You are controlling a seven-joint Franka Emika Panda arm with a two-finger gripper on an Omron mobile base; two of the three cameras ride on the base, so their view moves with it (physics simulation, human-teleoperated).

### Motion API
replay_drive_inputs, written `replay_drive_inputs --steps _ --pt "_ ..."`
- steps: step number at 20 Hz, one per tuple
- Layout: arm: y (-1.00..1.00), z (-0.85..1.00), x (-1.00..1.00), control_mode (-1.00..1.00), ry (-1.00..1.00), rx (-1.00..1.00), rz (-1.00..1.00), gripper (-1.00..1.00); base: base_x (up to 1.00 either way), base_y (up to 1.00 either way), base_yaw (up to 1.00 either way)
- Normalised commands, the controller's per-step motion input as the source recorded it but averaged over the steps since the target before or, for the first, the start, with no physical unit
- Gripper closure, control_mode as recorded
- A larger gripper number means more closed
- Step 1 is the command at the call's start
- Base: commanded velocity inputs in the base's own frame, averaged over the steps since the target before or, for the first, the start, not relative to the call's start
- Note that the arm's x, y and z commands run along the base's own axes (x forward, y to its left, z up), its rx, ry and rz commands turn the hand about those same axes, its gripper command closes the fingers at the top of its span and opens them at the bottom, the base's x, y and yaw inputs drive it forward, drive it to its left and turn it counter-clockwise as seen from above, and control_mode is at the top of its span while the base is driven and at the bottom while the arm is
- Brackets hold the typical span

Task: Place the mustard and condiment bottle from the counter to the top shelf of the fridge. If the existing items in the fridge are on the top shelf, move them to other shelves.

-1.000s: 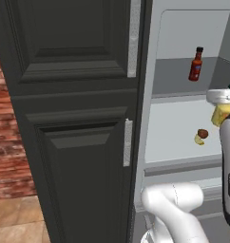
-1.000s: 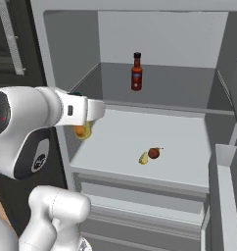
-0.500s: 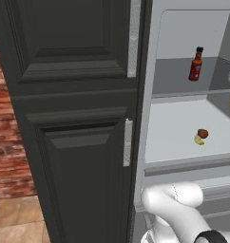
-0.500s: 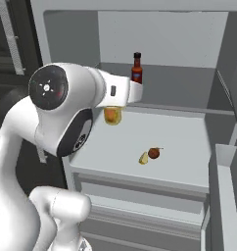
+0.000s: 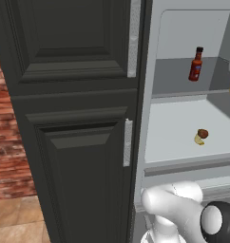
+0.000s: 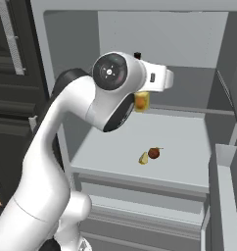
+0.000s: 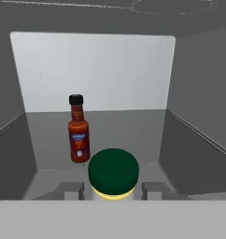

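The mustard point(image 7: 113, 170) sits between my gripper point(image 7: 113, 192) fingers point(image 7: 70, 190); its green cap faces the hand camera. My gripper is shut on it. The right base view shows the yellow body of the mustard point(image 6: 142, 101) hanging under my hand, level with the top shelf point(image 6: 189, 95) of the fridge point(image 6: 66, 59). The condiment bottle point(image 7: 79, 135) stands upright on the top shelf point(image 7: 133, 133), just ahead and left of the mustard. It also stands in the left base view as the condiment bottle point(image 5: 196, 64). The existing items point(image 6: 150, 155), brown and yellow, lie on the wider white shelf below.
A dark panelled cabinet point(image 5: 74, 118) with silver handles stands left of the fridge. The fridge's open door point(image 6: 225, 191) juts out on the right. A drawer front point(image 6: 140, 196) runs beneath the white shelf point(image 5: 169, 137). My white arm point(image 6: 66, 147) fills the space before the fridge.
My arm has swung up and forward, lifting the mustard from the height of the white shelf to the top shelf. The condiment bottle and small items stayed put.
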Motion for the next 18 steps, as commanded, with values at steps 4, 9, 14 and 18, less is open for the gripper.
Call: replay_drive_inputs --steps 4,9,14,18 --pt "-0.36 0.0 0.89 -1.0 0.0 0.0 0.0 1.0 0.0 0.0 0.0" --pt "-0.21 -0.01 0.75 -1.0 0.0 0.0 0.0 1.0 0.0 0.0 0.0" --pt "-0.23 -0.11 0.45 -1.0 0.0 0.0 0.0 1.0 0.0 0.0 0.0" --pt "-0.23 -0.21 0.35 -1.0 0.0 0.0 0.0 1.0 0.0 0.0 0.0"
